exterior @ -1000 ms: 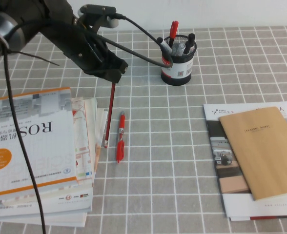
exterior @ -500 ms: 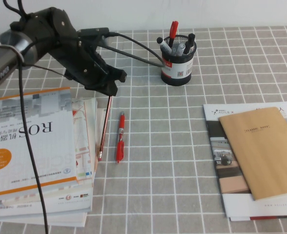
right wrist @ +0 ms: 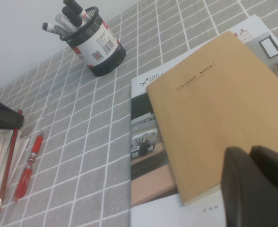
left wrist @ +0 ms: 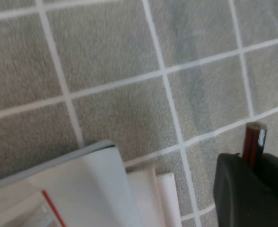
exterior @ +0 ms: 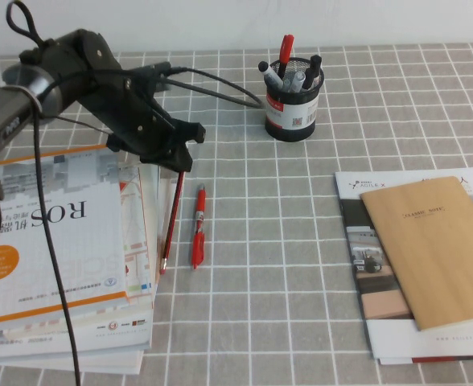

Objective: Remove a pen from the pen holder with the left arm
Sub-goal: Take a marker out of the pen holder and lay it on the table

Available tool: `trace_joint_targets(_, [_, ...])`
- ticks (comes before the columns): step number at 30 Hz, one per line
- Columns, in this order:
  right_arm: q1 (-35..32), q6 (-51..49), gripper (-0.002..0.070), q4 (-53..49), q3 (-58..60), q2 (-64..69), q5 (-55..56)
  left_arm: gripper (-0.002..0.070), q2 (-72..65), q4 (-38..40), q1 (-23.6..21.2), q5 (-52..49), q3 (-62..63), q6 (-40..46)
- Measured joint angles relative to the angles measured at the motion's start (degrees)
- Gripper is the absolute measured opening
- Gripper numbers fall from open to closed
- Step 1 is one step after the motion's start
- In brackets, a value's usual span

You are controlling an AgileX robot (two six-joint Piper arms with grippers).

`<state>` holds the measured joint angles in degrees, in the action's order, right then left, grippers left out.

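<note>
Left end effector [exterior: 180, 159]: I am gripping the top of a pencil [exterior: 170, 217], closed tight on it, above the far right corner of the stack of books [exterior: 59, 233].
Change in my arm: I am sitting lower and further left than a second ago, well apart from the pen holder [exterior: 293, 112].
Pencil: it is hanging slanted, and its tip is now reaching further along the right edge of the books than before; I cannot tell if it is touching them.
Red pen [exterior: 197, 229]: it is lying on the table [exterior: 285, 265] just beside the pencil, where it was.
Pen holder: it is standing upright at the far side, unmoved, with several pens in it.
Right end effector [right wrist: 255, 187]: I am holding it short of the brown notebook [exterior: 438, 249], out of the high view; I cannot tell whether it is open or closed.
</note>
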<state>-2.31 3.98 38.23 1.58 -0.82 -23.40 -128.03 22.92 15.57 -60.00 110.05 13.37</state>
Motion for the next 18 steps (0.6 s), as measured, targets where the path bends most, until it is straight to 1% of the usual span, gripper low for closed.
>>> trace_joint_targets(3, [0.0,0.0,-0.0013,0.0,0.0,0.0,0.0,0.0043,-1.7,1.2,-0.1,-0.7,0.0,0.1])
trace_joint_targets(6, [0.0,0.0,-0.0013,0.0,0.0,0.0,0.0,0.0074,-2.4,1.3,-0.2,-1.1,-0.4,0.2])
trace_joint_targets(13, [0.0,0.0,-0.0013,0.0,0.0,0.0,0.0,0.0192,-2.6,1.3,-0.2,0.0,-0.4,-1.2])
trace_joint_targets(18, [0.0,0.0,-0.0013,0.0,0.0,0.0,0.0,0.0215,-2.6,1.3,-0.3,0.0,-0.4,-1.4])
